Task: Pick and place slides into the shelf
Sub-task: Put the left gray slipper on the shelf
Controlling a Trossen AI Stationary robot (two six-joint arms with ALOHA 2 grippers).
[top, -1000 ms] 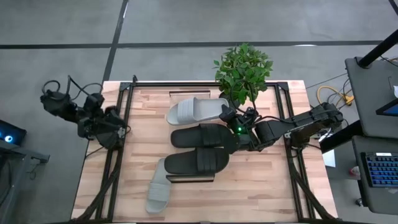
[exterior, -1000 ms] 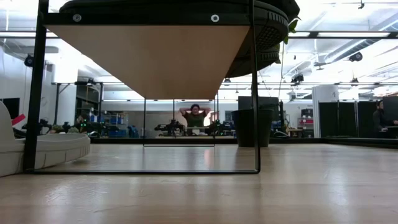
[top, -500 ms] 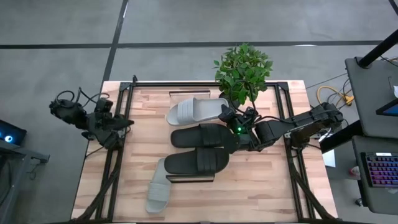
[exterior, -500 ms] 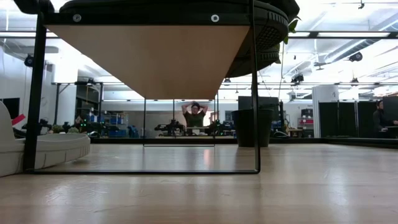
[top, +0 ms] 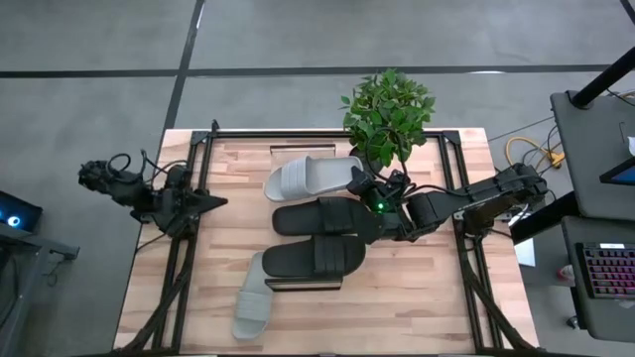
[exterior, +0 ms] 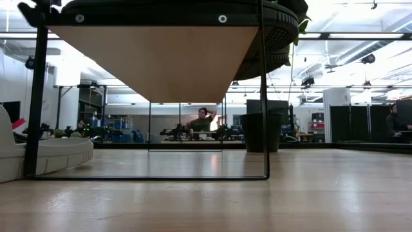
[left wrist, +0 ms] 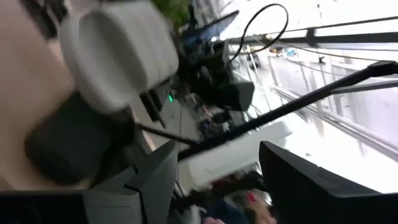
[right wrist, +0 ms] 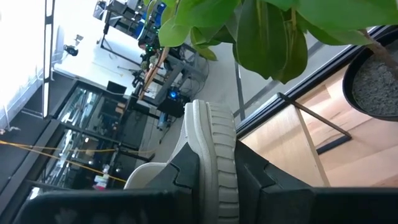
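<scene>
L gripper point(top: 211, 201) swings in over tabletop point(top: 223, 288) edge, fingers apart, empty, slides ahead. R gripper point(top: 369, 206) unmoved, fingers clamped on a slide point(right wrist: 214, 155) at shelf point(top: 303, 285); fourth, grey slide point(top: 252, 302) unshelved.

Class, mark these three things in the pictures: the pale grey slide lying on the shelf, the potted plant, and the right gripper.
pale grey slide point(top: 310, 178), high view, on its wide strap.
potted plant point(top: 389, 111), high view, on the leaves.
right gripper point(top: 365, 190), high view, between its fingertips at the pale grey slide's end.
</scene>
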